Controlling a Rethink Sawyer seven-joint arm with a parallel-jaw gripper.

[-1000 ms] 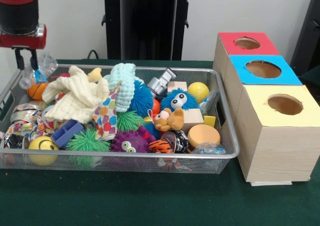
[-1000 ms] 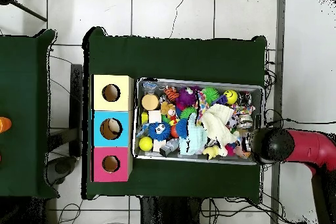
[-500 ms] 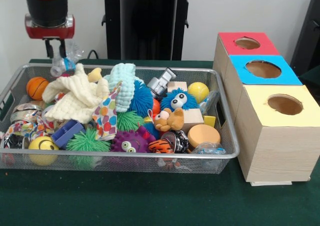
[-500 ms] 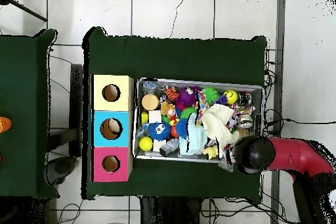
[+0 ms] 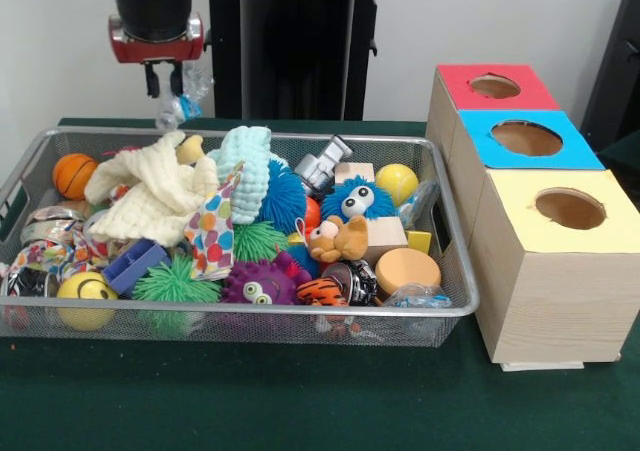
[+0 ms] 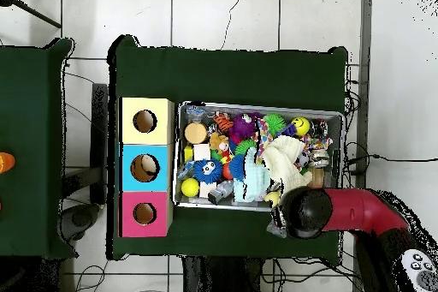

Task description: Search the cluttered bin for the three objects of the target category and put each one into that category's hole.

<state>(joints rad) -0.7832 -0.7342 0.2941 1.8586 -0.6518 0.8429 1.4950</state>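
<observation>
My gripper (image 5: 165,81) hangs above the back left rim of the wire bin (image 5: 250,311), shut on a crumpled clear plastic item (image 5: 188,93) with a bit of blue on it. From overhead the arm's round head (image 6: 305,212) covers the fingers, and it stands just outside the wire bin's (image 6: 257,105) robot-side edge. Three wooden boxes stand beside the bin, each with a hole in its top: red (image 5: 495,86), blue (image 5: 527,136) and yellow (image 5: 568,209). The bin is packed with toys.
The bin holds a cream cloth (image 5: 155,196), an orange ball (image 5: 75,174), a yellow ball (image 5: 397,182), spiky rubber balls (image 5: 175,283), a blue fuzzy toy (image 5: 355,199), wooden blocks (image 5: 385,236) and other items. Green cloth covers the table.
The gripper has risen and travelled right in the front view, from the bin's left end toward the boxes, carrying the clear plastic item. The orange ball it partly hid now shows fully.
</observation>
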